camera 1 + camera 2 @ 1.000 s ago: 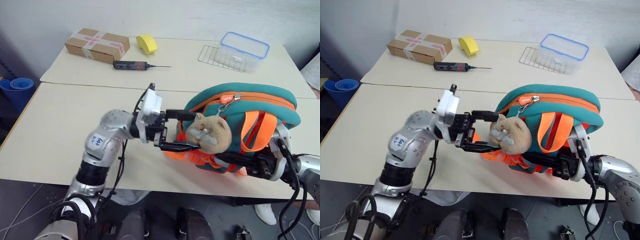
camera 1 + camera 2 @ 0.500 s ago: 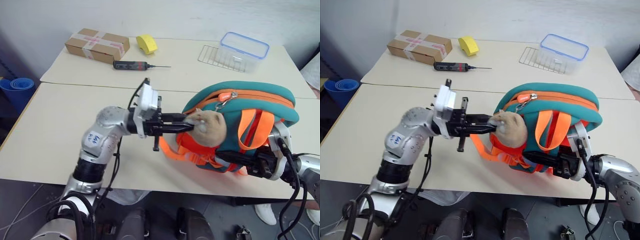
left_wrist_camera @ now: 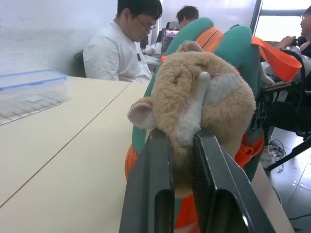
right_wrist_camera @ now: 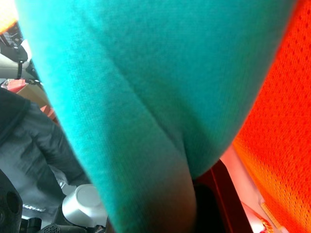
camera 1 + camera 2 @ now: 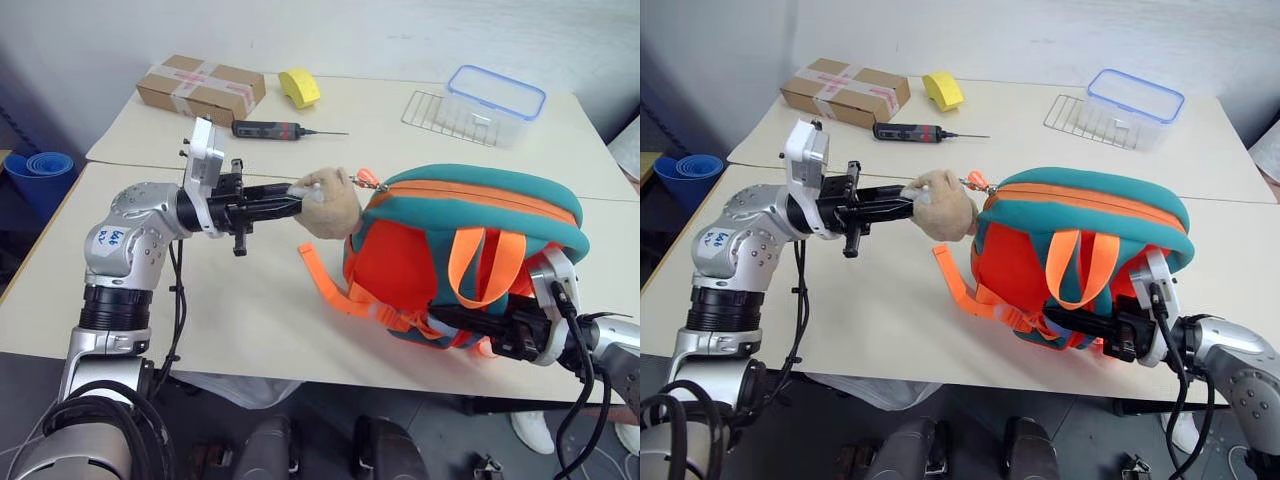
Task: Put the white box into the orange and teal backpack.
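Your left gripper (image 5: 300, 200) is clamped on the plush animal (image 5: 328, 207), which hangs off the zipper pull (image 5: 368, 183), so pull along the zip line, not up. The orange and teal backpack (image 5: 470, 210) sits mid-table; your right gripper (image 5: 1060, 322) is pinched on its lower edge. Can't spot the white box.

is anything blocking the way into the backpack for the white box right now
Yes. The orange and teal backpack has its zipper run closed along the top, so no opening shows. The left gripper is shut on the plush animal clipped at the zipper's end; the right gripper grips the bag's lower edge.
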`<act>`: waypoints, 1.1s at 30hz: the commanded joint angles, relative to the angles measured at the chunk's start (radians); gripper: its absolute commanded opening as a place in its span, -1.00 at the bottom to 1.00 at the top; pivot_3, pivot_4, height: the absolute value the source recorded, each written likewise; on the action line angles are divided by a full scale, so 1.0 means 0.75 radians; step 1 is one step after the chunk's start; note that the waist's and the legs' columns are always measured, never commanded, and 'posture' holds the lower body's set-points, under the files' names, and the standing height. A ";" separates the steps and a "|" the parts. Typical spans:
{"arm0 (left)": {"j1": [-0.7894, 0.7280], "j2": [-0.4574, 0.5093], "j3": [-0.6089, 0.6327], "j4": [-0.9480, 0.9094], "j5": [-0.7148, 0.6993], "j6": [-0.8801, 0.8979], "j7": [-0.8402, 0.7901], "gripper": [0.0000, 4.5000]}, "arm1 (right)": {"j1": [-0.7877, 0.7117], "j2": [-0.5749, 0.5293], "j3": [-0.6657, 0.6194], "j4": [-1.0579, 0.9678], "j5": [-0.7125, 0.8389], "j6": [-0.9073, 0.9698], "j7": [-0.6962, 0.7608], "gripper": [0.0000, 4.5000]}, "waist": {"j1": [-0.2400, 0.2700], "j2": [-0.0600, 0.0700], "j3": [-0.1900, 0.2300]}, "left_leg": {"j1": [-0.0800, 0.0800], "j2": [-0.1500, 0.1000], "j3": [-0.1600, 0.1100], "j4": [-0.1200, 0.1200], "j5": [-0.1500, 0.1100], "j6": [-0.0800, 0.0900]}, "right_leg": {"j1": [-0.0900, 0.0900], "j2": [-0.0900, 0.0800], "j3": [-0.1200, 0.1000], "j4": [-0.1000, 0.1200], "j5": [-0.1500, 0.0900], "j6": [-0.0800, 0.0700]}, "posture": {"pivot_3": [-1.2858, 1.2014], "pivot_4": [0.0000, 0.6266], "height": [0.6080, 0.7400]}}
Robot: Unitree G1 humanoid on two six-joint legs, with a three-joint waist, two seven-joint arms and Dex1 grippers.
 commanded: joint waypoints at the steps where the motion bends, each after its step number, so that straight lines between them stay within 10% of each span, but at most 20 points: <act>1: 0.049 0.037 -0.084 0.072 0.197 -0.176 0.002 -0.90 | 0.020 0.010 -0.060 -0.043 0.024 -0.022 -0.016 -1.00 | 0.000 0.000 0.000 | 0.000 0.000 0.000 0.000 0.000 0.000 | 0.000 0.000 -0.001 0.000 0.000 0.000 | 0.03 -0.52 1.00; 11: 0.148 -0.134 -0.200 0.202 0.409 -0.308 0.163 -0.90 | 0.049 0.040 -0.071 -0.059 0.031 -0.038 -0.042 -1.00 | 0.003 0.000 0.000 | 0.001 0.000 0.001 0.000 -0.001 0.001 | 0.000 -0.002 0.001 0.001 0.000 0.000 | 0.03 -0.52 1.00; 20: 0.352 0.046 -0.150 0.023 0.364 -0.274 0.019 -0.76 | 0.035 0.147 0.006 0.093 -0.340 -0.381 -0.068 -1.00 | -0.005 0.000 0.000 | 0.002 0.001 0.002 0.000 -0.001 0.000 | 0.000 -0.003 0.002 0.001 0.000 0.000 | 0.03 -0.52 1.00; 33: 0.939 0.445 0.225 -0.376 0.148 -0.111 -0.099 1.00 | 0.406 -0.042 -0.384 0.378 -0.633 -0.925 0.349 0.98 | -0.006 0.001 0.000 | 0.011 0.004 0.004 -0.003 -0.008 -0.001 | 0.005 -0.005 0.007 -0.008 -0.001 -0.002 | 0.03 -0.52 1.00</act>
